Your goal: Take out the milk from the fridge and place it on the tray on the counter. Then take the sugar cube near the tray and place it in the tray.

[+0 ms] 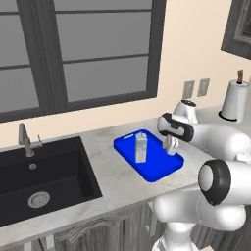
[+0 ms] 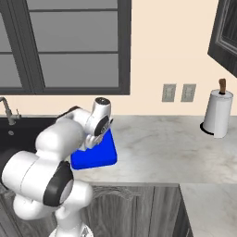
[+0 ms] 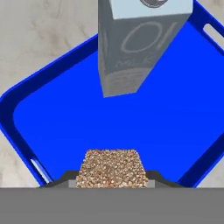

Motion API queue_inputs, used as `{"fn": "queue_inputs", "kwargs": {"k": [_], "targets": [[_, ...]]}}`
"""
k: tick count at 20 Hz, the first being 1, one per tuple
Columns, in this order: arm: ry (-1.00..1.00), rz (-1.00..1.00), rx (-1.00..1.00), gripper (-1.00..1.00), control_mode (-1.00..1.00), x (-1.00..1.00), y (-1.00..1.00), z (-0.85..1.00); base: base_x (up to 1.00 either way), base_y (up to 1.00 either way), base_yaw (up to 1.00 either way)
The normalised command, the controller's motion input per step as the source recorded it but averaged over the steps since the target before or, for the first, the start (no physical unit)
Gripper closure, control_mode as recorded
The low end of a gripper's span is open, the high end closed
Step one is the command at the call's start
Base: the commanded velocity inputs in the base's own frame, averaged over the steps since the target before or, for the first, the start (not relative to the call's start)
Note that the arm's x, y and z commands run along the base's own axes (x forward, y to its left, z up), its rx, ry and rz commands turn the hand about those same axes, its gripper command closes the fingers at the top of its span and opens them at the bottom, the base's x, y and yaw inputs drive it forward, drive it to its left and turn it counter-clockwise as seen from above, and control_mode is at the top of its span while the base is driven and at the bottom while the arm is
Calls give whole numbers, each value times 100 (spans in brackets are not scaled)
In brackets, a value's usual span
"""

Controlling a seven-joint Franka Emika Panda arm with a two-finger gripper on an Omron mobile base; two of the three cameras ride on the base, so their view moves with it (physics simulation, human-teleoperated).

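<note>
Claw (image 1: 170, 145) clamped shut, pointing down.

A paper-towel roll (image 1: 235, 100) stands upright at far right. Two wall outlets (image 2: 178, 92) sit beside a dark-framed window (image 1: 78, 54); a faucet (image 1: 25, 139) stands far left.
</note>
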Motion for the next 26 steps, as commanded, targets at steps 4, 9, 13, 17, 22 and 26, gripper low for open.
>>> {"fn": "queue_inputs", "kwargs": {"k": [4,9,13,17,22,26], "targets": [[1,23,0,100,-100,11,-1,-26,0,0,0],[-1,23,0,100,-100,0,1,-26,0,0,0],[-8,7,0,100,-100,0,10,-24,0,0,0],[-8,3,0,100,-100,2,8,-32,0,0,0],[0,1,0,100,-100,16,0,-33,0,0,0],[5,2,0,100,-100,24,0,-25,0,0,0]]}}
